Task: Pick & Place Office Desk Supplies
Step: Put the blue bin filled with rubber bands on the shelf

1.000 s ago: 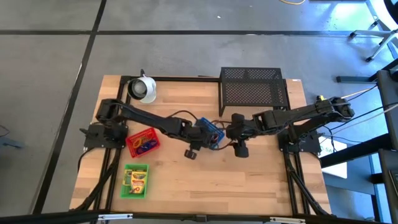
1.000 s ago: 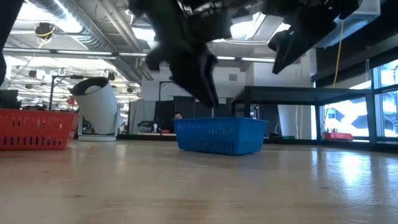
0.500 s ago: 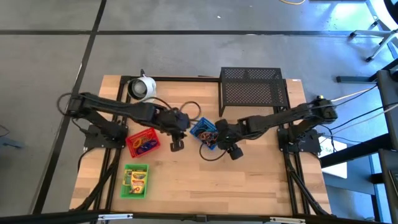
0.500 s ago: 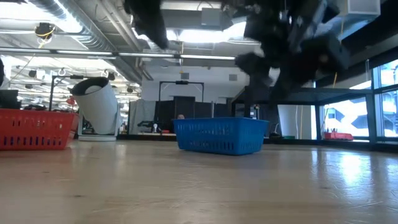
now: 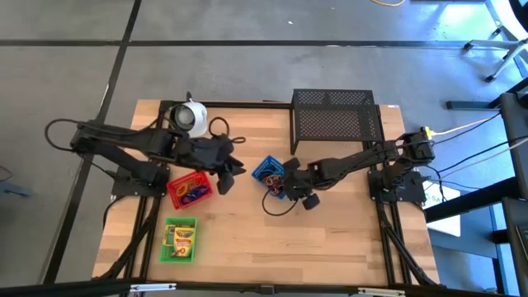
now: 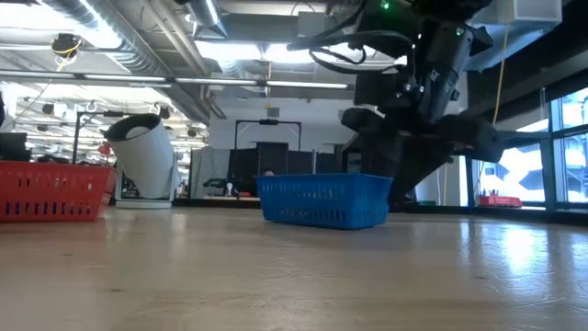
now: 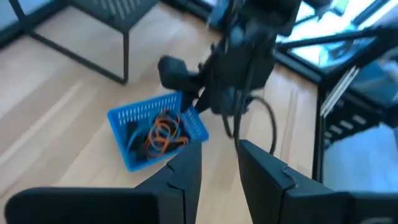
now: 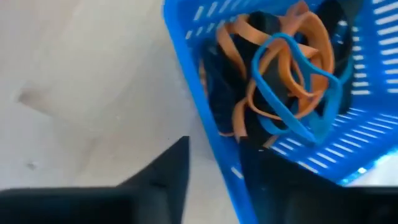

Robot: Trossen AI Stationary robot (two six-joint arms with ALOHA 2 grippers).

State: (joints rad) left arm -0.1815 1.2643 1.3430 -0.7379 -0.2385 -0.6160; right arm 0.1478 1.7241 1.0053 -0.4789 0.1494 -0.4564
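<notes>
A blue tray (image 5: pixel 267 171) of orange, blue and dark loops (image 8: pixel 280 68) rests flat on the table's middle. My right gripper (image 8: pixel 221 149) hangs over the tray's near right corner, pointing steeply down and open. One finger (image 8: pixel 168 171) is outside the tray's wall (image 8: pixel 214 140), the other inside. My left gripper (image 5: pixel 233 171) hovers left of the tray, raised off the table. It is open and nothing is between its fingers (image 7: pixel 186 177). A red tray (image 5: pixel 190 190) holds more loops. A green tray (image 5: pixel 180 239) holds yellow-green boxes. My right gripper stands astride the blue tray's wall (image 8: pixel 214 140) from above, one finger inside and one outside. A strip of table shows between the outer finger and the wall. Whether the inner finger touches the wall or the loops, I cannot tell. The tray sits flat on the table.
A black wire-mesh rack (image 5: pixel 337 120) stands at the far edge, just behind the right arm. A white round object (image 5: pixel 190 118) lies at the far left. Bare wood stretches along the near half of the table (image 5: pixel 297 247).
My left gripper has pulled away from the blue tray toward the table's left edge, rising and rolling as it went. My right gripper has come down and leftward onto the tray's near right corner. The tray has stayed where it was.
</notes>
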